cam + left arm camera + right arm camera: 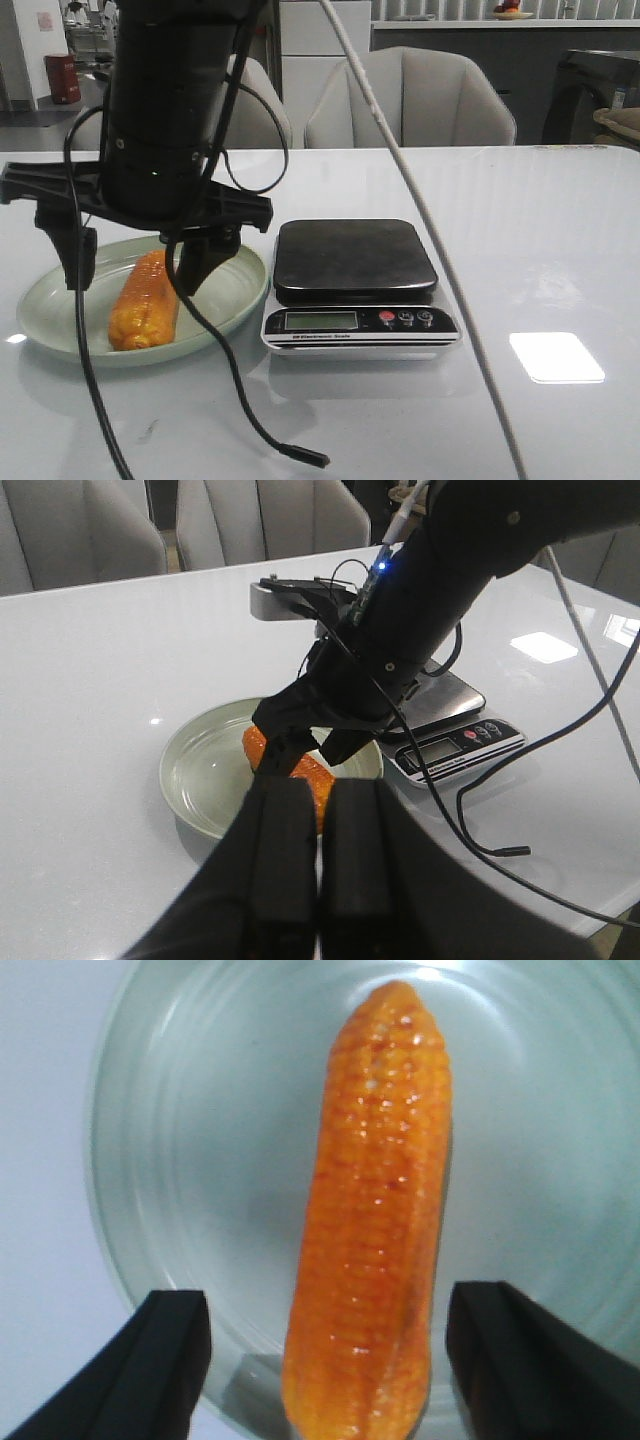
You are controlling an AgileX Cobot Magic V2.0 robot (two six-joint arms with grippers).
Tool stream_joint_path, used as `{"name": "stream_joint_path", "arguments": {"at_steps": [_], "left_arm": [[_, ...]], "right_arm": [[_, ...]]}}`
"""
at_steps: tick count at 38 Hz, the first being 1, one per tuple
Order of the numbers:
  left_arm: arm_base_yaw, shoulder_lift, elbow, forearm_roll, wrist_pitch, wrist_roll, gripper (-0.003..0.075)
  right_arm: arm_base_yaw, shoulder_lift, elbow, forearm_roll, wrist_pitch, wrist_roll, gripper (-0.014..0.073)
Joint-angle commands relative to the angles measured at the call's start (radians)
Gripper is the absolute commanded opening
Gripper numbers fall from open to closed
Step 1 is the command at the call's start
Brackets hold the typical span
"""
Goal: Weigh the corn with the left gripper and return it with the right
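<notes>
Right wrist view: right end effector (345, 1360) open, straddling corn (372, 1210) on plate (140, 1110). Left end effector (318, 870) closed, empty. Corn likely rigid, light, glossy; grip mid-length.

The corn's (370, 1210) butt end and the plate's (130, 1140) rim at 6 o'clock run off the right wrist view.

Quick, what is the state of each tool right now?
Left tool: closed, holding nothing.
Right tool: open, straddling the corn that lies on the plate.
</notes>
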Motion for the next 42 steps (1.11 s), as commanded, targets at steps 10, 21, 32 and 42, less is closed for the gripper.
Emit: {"name": "stream_joint_path", "arguments": {"at_steps": [10,21,32,42], "left_arm": [[0.0,0.012,-0.026,0.003,-0.078,-0.002,0.0113],[0.0,0.012,-0.026,0.003,-0.078,-0.002,0.0113],[0.0,0.012,-0.019,0.003,-0.081,-0.002,0.0113],[0.0,0.012,-0.019,0.003,-0.081,-0.002,0.0113]], "right_arm": [[-0.092,-0.171,-0.197,-0.005,0.326,-0.257,0.0594],[-0.199,-0.411,-0.085,-0.005,0.399,-0.499,0.0594],[-0.222,-0.718,0.306,-0.005,0.162,-0.509,0.0594],[-0.222,-1.061,0.719,-0.005,-0.104,-0.509,0.0594]]}}
